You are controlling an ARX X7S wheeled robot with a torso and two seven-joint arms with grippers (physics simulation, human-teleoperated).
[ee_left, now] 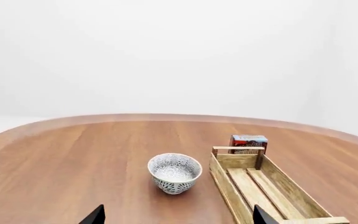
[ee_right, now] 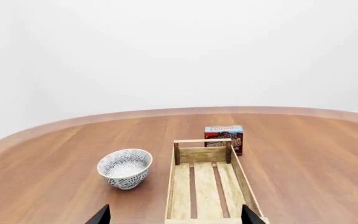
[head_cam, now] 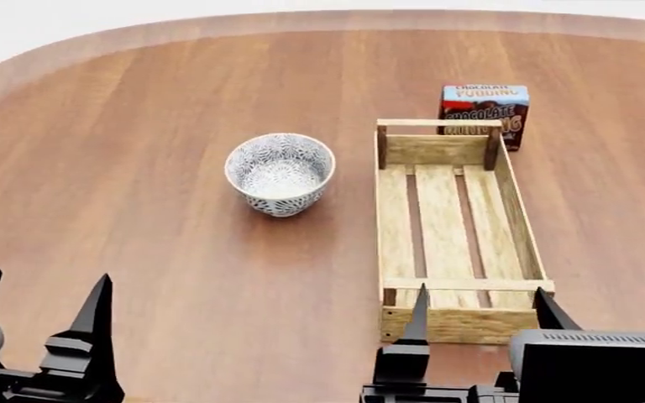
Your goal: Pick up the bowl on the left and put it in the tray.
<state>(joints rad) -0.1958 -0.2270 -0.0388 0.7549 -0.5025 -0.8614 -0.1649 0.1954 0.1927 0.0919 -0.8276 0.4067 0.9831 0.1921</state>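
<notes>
At the near left of the head view, the black left gripper (head_cam: 37,294) is held high above and short of the things on the rounded brown wooden table (head_cam: 132,168), its two pointed fingers spread wide with nothing between them. Ahead of it and a little to the right, well apart from the fingers, the round white ceramic bowl with a dense grey-black floral pattern (head_cam: 280,174) stands upright on the bare wood. It holds nothing, and it sits to the left of the crate with a clear strip of table between the two.

Next comes the long rectangular light-wood tray with a slatted bottom, low sides and darker corner posts (head_cam: 395,218), lying lengthwise away from the robot; nothing lies on its slats. Just behind its far end stands a small red-and-blue chocolate pudding box (head_cam: 484,113), upright, near the crate's far right corner.

At the near right, the black right gripper (head_cam: 479,302) is held up short of the tray's near end, its fingers parted about as wide as the crate and gripping nothing. Both wrist views show the bowl, tray and box lying ahead of parted fingertips.
</notes>
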